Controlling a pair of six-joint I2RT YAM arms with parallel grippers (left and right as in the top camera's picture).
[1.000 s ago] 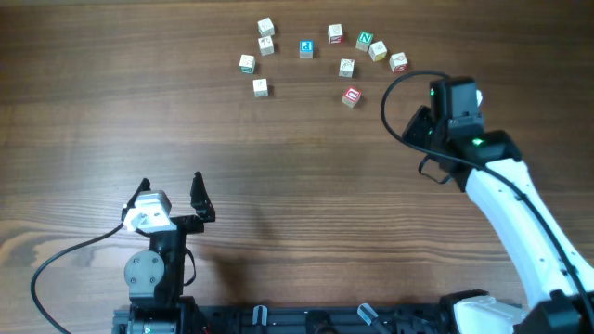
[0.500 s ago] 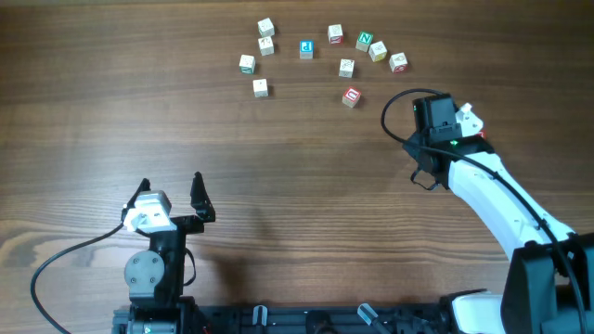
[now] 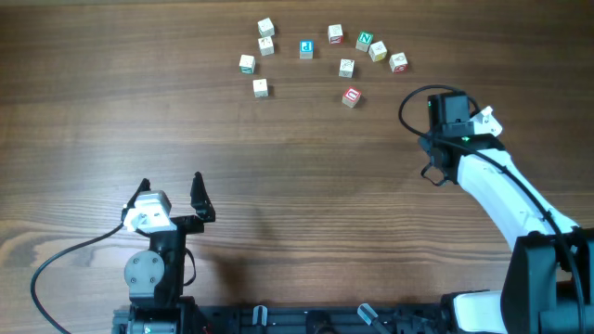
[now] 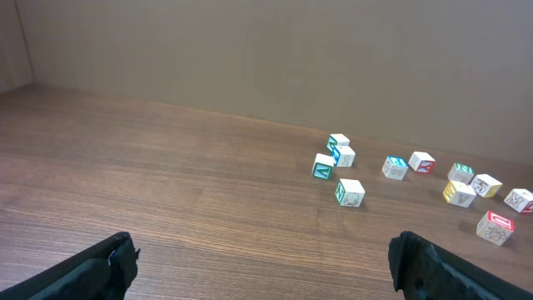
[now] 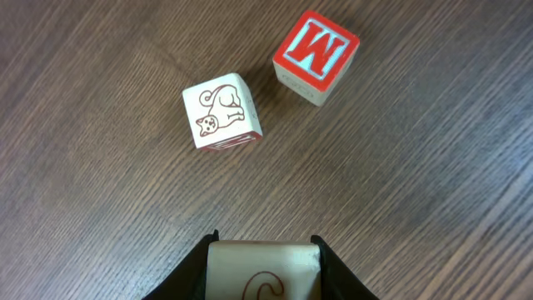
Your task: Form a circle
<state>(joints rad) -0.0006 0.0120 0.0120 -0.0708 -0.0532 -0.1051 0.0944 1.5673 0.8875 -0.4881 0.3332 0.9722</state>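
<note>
The right tool (image 5: 263, 279) is narrow, closed on a cream block (image 5: 263, 257). Only the block's top face, marked with a red curl, shows at the lower edge of the wrist view. Just ahead and slightly to its left lies a cat block (image 5: 221, 112), turned off-square. Further ahead and to the right sits a red M block (image 5: 316, 57). The two are apart, with a bare strip of table (image 5: 100, 208) between them, and neither touches the tool. Open wood lies to either side of the held block.

From overhead, the right arm (image 3: 492, 186) reaches in from the right. The other blocks (image 3: 306, 48) form a loose, broken arc with uneven gaps.

The left tool (image 3: 169, 192) stands wide and empty. In its wrist view the blocks lie well ahead and to the right, with broad bare table in between. Beyond them the table's far edge meets a plain wall (image 4: 250, 50).
</note>
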